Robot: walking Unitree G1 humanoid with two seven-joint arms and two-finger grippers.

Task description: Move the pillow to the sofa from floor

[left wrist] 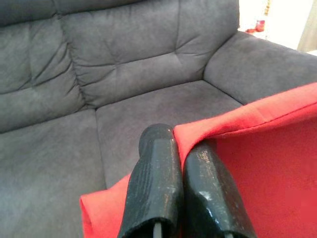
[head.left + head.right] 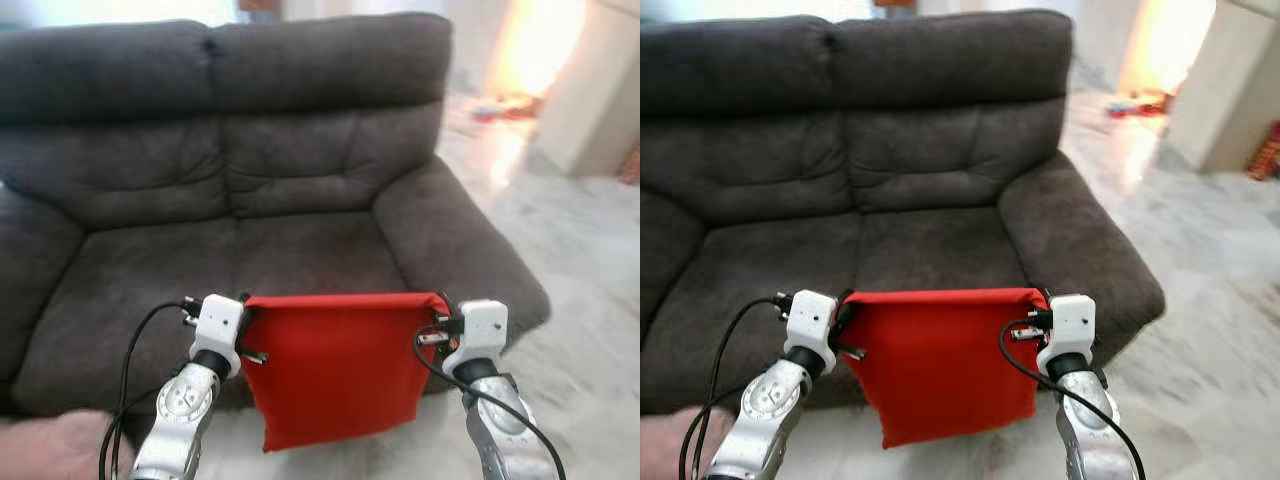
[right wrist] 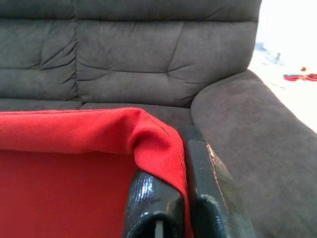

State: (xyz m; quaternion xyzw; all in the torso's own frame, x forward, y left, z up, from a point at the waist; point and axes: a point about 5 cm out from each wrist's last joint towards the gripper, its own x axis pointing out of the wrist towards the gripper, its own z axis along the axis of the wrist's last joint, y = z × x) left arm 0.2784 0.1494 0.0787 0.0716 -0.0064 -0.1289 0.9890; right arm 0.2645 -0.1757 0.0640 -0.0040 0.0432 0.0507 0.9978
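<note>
The dark grey sofa (image 2: pixel 230 200) stands straight ahead, its seat cushions bare and its front edge just beyond the arms. The red pillow (image 2: pixel 335 365) hangs flat and limp in the air before that edge, off the pale floor (image 2: pixel 590 290), held by its two upper corners. The left claw (image 1: pixel 181 163) is pressed together on one top corner, red fabric pinched between its black fingers (image 1: pixel 153 183); the right claw (image 3: pixel 171 163) pinches the other corner the same way. The step in hand looks like the carry onto the seat. Doing it well probably means keeping both corners level, bringing the pillow's lower edge over the seat front, and parting both claws together once it lies on the cushion.
</note>
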